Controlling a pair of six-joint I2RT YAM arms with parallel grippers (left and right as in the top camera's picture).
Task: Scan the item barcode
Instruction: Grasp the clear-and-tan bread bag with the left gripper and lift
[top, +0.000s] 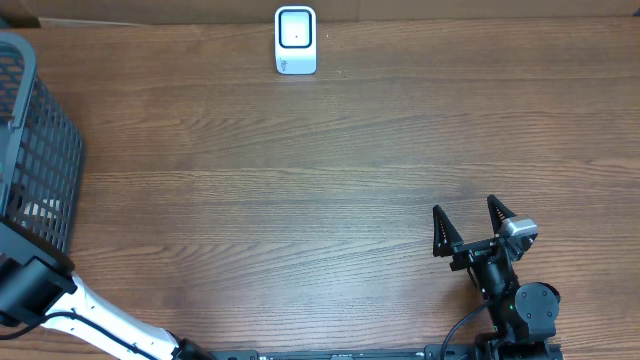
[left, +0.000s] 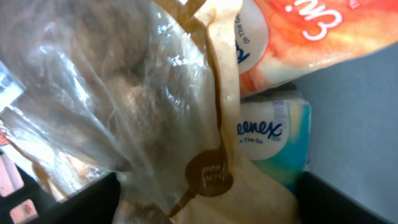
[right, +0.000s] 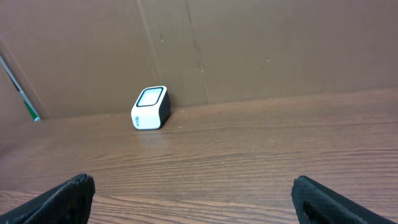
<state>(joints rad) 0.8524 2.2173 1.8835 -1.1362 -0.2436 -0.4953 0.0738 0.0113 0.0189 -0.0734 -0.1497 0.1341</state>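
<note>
scanner (top: 295, 40): white, upright, far edge of table (top: 300, 200) | bag (left: 124, 106): clear-and-tan, on tissue packs (left: 273, 134)

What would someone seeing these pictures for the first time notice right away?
A small white box-shaped barcode scanner stands alone at the far edge of the brown wooden table. At the left edge sits a dark plastic mesh basket; the left wrist view is filled by a crinkled clear-and-tan bag over Kleenex tissue packs. The open right gripper sits near the front right.
</note>
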